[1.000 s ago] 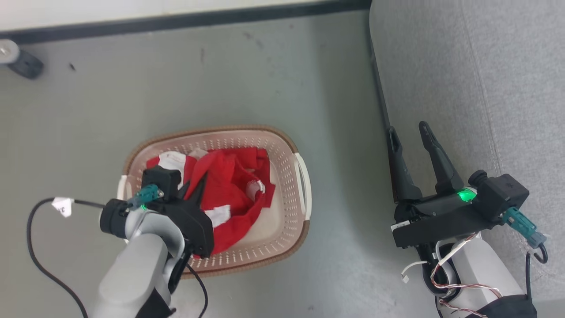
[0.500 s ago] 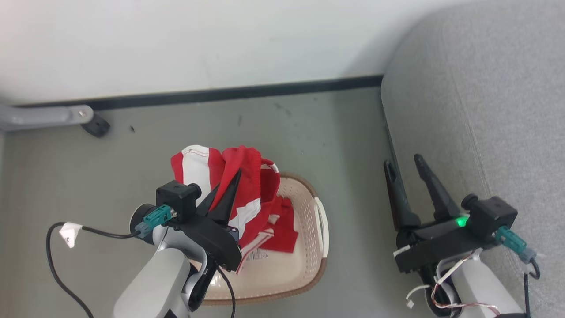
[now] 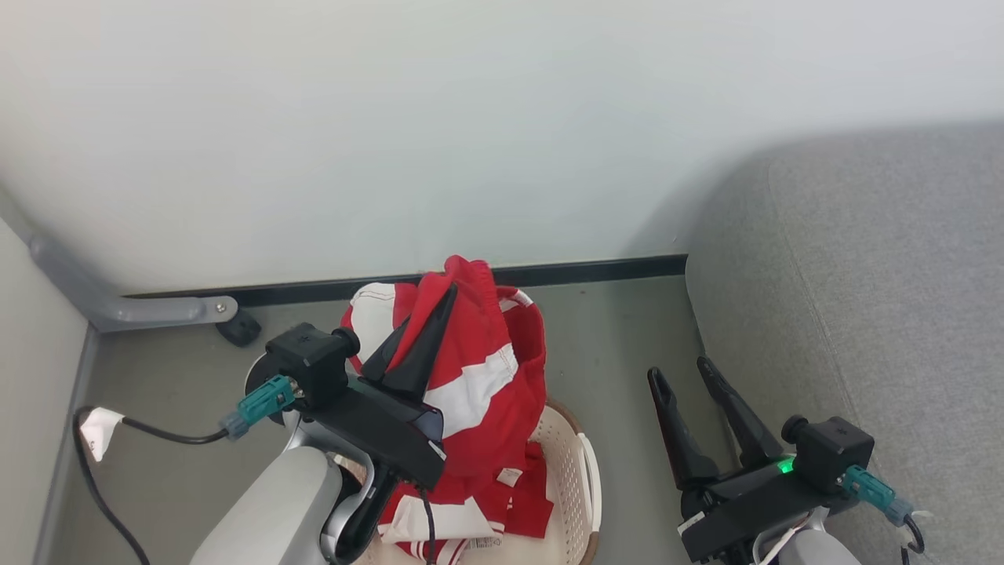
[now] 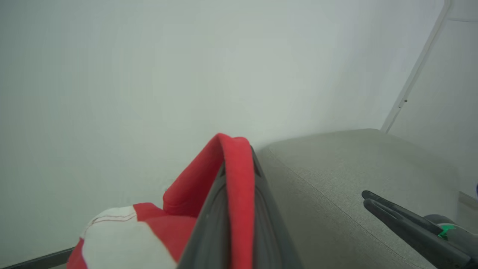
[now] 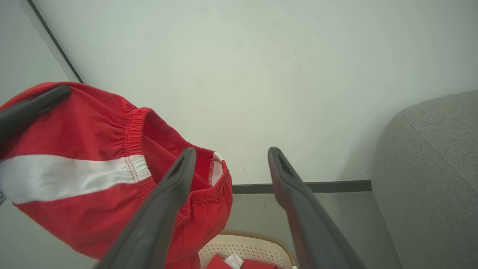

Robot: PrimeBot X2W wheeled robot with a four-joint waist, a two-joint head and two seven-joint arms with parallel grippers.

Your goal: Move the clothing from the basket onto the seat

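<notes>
Left hand [image 3: 438,308], clamped on a soft red-and-white fabric garment [image 3: 490,369], holds it above the oval cream plastic basket [image 3: 586,471] on the floor [image 3: 627,329]. Right hand [image 3: 678,369] spread, empty. Grey upholstered seat [image 3: 863,275] at right: likely next, carry across, release.

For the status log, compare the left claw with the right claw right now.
The left claw is shut, pinching red-and-white shorts; the right claw stands open and empty. The left claw is raised over the basket with the shorts hanging from it; the right claw sits between the basket and the grey seat. Both have two long dark fingers pointing toward the wall.
</notes>
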